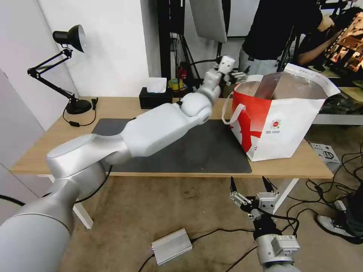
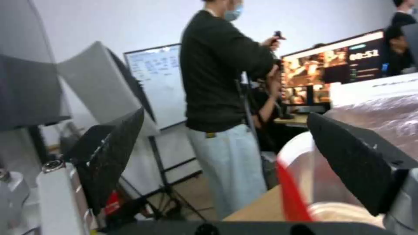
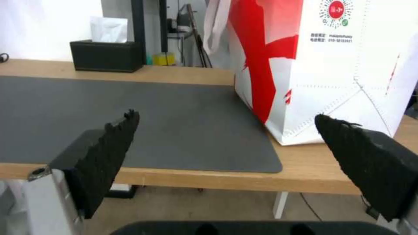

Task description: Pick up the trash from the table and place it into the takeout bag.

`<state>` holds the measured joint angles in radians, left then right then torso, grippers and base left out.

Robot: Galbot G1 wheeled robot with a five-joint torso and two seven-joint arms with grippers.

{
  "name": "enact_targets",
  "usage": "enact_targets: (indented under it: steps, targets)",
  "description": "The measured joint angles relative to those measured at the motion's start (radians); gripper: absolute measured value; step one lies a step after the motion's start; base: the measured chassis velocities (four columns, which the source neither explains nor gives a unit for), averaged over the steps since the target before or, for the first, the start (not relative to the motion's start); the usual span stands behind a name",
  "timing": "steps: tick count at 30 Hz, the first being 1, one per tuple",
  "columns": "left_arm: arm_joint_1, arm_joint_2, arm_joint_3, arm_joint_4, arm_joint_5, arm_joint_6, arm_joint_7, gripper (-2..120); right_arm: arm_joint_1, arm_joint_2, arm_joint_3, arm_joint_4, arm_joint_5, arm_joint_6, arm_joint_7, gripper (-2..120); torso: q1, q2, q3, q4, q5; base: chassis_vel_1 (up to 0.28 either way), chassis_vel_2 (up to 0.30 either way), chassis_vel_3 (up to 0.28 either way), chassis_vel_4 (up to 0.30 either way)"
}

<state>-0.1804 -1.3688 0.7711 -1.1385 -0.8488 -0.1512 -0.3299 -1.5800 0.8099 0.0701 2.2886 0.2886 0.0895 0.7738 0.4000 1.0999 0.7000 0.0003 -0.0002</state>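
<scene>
Left pincer (image 1: 239,76) spread beside takeout bag (image 1: 280,124) rim; right pincer (image 1: 251,185) spread in front of worktop (image 1: 287,168) edge, near bag

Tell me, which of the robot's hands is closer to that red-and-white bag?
The left hand: it hangs open at the bag's top rim. The right hand waits open before the table edge, in front of the bag.
</scene>
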Motion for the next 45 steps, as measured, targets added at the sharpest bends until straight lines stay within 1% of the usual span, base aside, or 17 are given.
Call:
enact_targets:
  steps: [2,4,8,13,16,18,22,23,30,32,34,37,38,40,42,44,45]
  targets:
    - [0.045,0.028,-0.021,-0.039,0.035,-0.018,-0.036,100,0.0,0.0,0.0,0.0,0.0,0.0,0.0,100,0.0,0.0,0.0,-0.0001,0.0,0.0,0.0,0.0,0.0]
    - [0.061,0.035,-0.03,-0.053,0.048,-0.023,-0.046,100,0.0,0.0,0.0,0.0,0.0,0.0,0.0,100,0.0,0.0,0.0,-0.0003,0.0,0.0,0.0,0.0,0.0]
    - [0.138,0.074,-0.066,-0.138,0.113,-0.027,-0.082,100,0.0,0.0,0.0,0.0,0.0,0.0,0.0,100,0.0,0.0,0.0,-0.0002,0.0,0.0,0.0,0.0,0.0]
    - [0.187,0.099,-0.087,-0.196,0.164,-0.027,-0.087,100,0.0,0.0,0.0,0.0,0.0,0.0,0.0,100,0.0,0.0,0.0,-0.0004,0.0,0.0,0.0,0.0,0.0]
    - [0.264,0.134,-0.127,-0.258,0.206,-0.028,-0.105,100,0.0,0.0,0.0,0.0,0.0,0.0,0.0,100,0.0,0.0,0.0,-0.0003,0.0,0.0,0.0,0.0,0.0]
    - [0.283,0.143,-0.138,-0.275,0.211,-0.029,-0.11,100,0.0,0.0,0.0,0.0,0.0,0.0,0.0,100,0.0,0.0,0.0,-0.0002,0.0,0.0,0.0,0.0,0.0]
    - [0.365,0.186,-0.193,-0.357,0.238,-0.028,-0.128,100,0.0,0.0,0.0,0.0,0.0,0.0,0.0,100,0.0,0.0,0.0,-0.0003,0.0001,0.0,0.0,0.0,0.0]
    - [0.365,0.186,-0.193,-0.357,0.238,-0.028,-0.128,100,0.0,0.0,0.0,0.0,0.0,0.0,0.0,100,0.0,0.0,0.0,-0.0003,0.0001,0.0,0.0,0.0,0.0]
    - [0.459,0.244,-0.27,-0.453,0.317,-0.04,-0.134,100,0.0,0.0,0.0,0.0,0.0,0.0,0.0,100,0.0,0.0,0.0,-0.0005,0.0002,0.0,0.0,0.0,0.0]
    - [0.525,0.266,-0.319,-0.498,0.342,-0.043,-0.14,100,0.0,0.0,0.0,0.0,0.0,0.0,0.0,100,0.0,0.0,0.0,-0.0004,0.0001,0.0,0.0,0.0,0.0]
    - [0.543,0.271,-0.334,-0.508,0.353,-0.043,-0.142,100,0.0,0.0,0.0,0.0,0.0,0.0,0.0,100,0.0,0.0,0.0,-0.0003,0.0,0.0,0.0,0.0,0.0]
    - [0.64,0.292,-0.412,-0.558,0.393,-0.048,-0.144,100,0.0,0.0,0.0,0.0,0.0,0.0,0.0,100,0.0,0.0,0.0,-0.0002,0.0,0.0,0.0,0.0,0.0]
    - [0.64,0.292,-0.412,-0.558,0.393,-0.048,-0.144,100,0.0,0.0,0.0,0.0,0.0,0.0,0.0,100,0.0,0.0,0.0,-0.0002,0.0,0.0,0.0,0.0,0.0]
    - [0.686,0.302,-0.451,-0.584,0.401,-0.049,-0.145,100,0.0,0.0,0.0,0.0,0.0,0.0,0.0,100,0.0,0.0,0.0,-0.0003,0.0,0.0,0.0,0.0,0.0]
    - [0.78,0.32,-0.528,-0.633,0.431,-0.049,-0.145,100,0.0,0.0,0.0,0.0,0.0,0.0,0.0,100,0.0,0.0,0.0,-0.0004,0.0001,0.0,0.0,0.0,0.0]
    - [0.801,0.324,-0.547,-0.645,0.437,-0.049,-0.145,100,0.0,0.0,0.0,0.0,0.0,0.0,0.0,100,0.0,0.0,0.0,-0.0003,0.0,0.0,0.0,0.0,0.0]
    - [0.853,0.337,-0.593,-0.676,0.449,-0.05,-0.145,100,0.0,0.0,0.0,0.0,0.0,0.0,0.0,100,0.0,0.0,0.0,-0.0004,0.0001,0.0,0.0,0.0,0.0]
